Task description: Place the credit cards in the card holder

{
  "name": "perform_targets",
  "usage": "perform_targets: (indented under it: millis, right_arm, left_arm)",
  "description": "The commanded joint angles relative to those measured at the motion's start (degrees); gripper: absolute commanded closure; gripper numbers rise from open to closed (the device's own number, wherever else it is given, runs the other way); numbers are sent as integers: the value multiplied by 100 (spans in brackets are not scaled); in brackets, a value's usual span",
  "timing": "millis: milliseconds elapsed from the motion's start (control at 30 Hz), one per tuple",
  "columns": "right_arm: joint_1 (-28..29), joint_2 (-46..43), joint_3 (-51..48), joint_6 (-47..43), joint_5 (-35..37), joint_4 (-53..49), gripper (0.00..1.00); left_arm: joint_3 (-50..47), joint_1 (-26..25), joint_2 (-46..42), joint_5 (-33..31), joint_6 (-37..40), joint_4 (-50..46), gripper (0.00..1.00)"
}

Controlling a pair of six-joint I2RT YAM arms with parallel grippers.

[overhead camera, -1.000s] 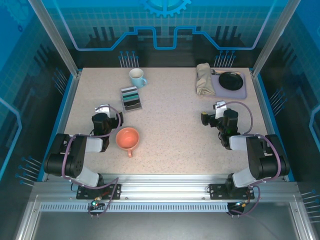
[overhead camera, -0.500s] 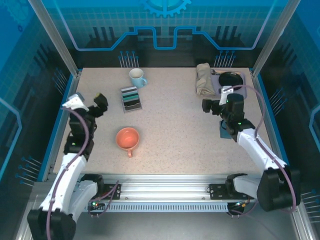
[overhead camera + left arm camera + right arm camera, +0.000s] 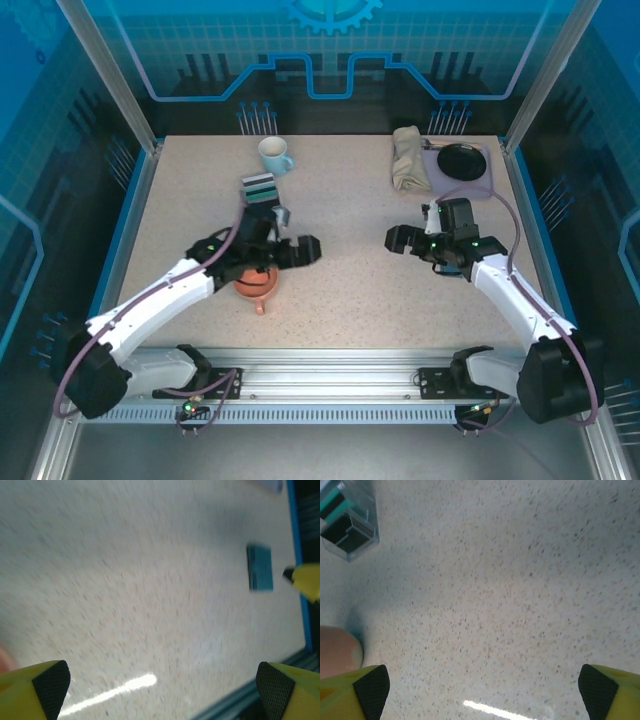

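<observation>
Left wrist view puts my left fingers [image 3: 49,684] at the two bottom corners, spread wide with nothing between them, hanging over bare speckled surface [image 3: 150,580]. Beyond them, toward the blue edge rail, the card holder [image 3: 260,567] lies flat and closed as a small teal rectangle. A yellow tip just beside it is, I judge, one of my right fingers. On the right wrist camera the right fingers [image 3: 369,686] are equally wide apart and empty, also above bare surface. The orange mug [image 3: 337,652] is at the left edge of that view. At its upper left stands the clear tiered rack [image 3: 370,527], holding the credit cards [image 3: 334,505], teal and dark ones slotted into its steps. From the top camera both arms reach inward and face each other across the middle. The rack sits behind the left arm, near the blue mug [image 3: 275,155]. I read this as an approach posture: both pairs are spread because nothing has been picked yet. The cards and the holder lie well apart on opposite sides, so each arm suits its near item, left for a card and right to steady the holder. The holder will need opening first.
</observation>
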Motion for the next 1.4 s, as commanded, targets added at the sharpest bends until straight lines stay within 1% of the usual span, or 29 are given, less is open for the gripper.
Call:
perform_targets:
  millis: [0, 67, 133, 367, 500, 700, 767, 867, 1100, 1367]
  right_arm:
    - [253, -341, -135, 187, 467, -512, 0]
    - [295, -454, -190, 222, 553, -593, 0]
    - [428, -505, -164, 195, 592, -694, 0]
    - [1093, -338, 64, 282, 1003, -975, 0]
    - [1302, -145, 115, 377, 1135, -999, 0]
    - [1471, 164, 204, 484, 1146, -949, 0]
    - [1533, 269, 269, 485, 1162, -998, 0]
    - [1563, 354, 276, 502, 1172, -992, 0]
    - [1572, 443, 383, 501, 1229, -1102, 0]
    - [1572, 367, 362, 546, 1442, -1265, 0]
  left_arm:
    - [296, -597, 395, -330, -355, -262, 1]
    - [387, -976, 741, -550, -433, -352, 1]
    - [460, -1087, 985, -858, -579, -514, 1]
    - [374, -1082, 1360, -1647, -1112, -855, 1]
    - [326, -1017, 1554, -1881, -1295, -1086, 1]
    - [140, -929, 1680, -2115, -1631, -862, 1]
    - [101, -793, 1741, -2246, -1714, -923, 1]
    - [-24, -508, 1767, -2186, -1705, -826, 1]
    - [-135, 106, 1684, -2298, -1341, -993, 1]
    - [-638, 1172, 1052, -2162, -766, -1049, 1]
